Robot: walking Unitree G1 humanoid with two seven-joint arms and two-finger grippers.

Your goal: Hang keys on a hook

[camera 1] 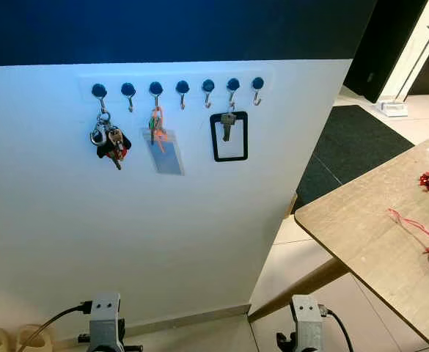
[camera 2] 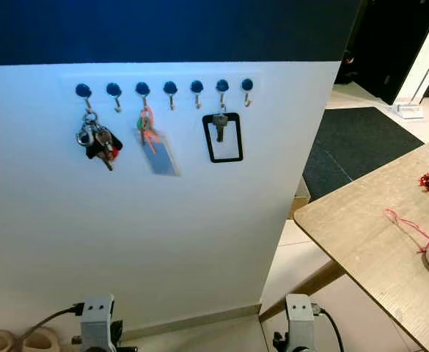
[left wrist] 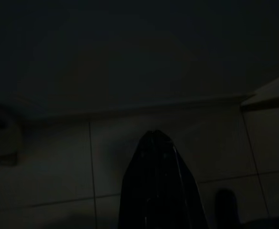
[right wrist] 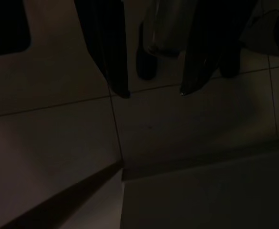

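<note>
— Looking at the wall, where were the keys?
— Three sets hung from the row of blue-knobbed hooks (camera 1: 177, 89): a red-tagged key bunch (camera 1: 108, 139) on the first hook, keys with a clear card holder (camera 1: 164, 147) on the third, and a single key in a black frame (camera 1: 229, 136) on the sixth. Four hooks stood bare.

— And the claws?
— Both arms hung low near the floor tiles. The right claw (right wrist: 151, 93) had its fingers spread apart with nothing between them. The left claw (left wrist: 157, 143) showed its fingers pressed together; that picture was too dark to tell whether anything was held.

— What could have gone wrong from there?
— By my judgement, any reach back toward the hooks risked brushing a hanging set and knocking it off. The wooden surface (camera 1: 368, 227) at the right stood near, so a careless turn could have bumped the right arm against its edge.
</note>
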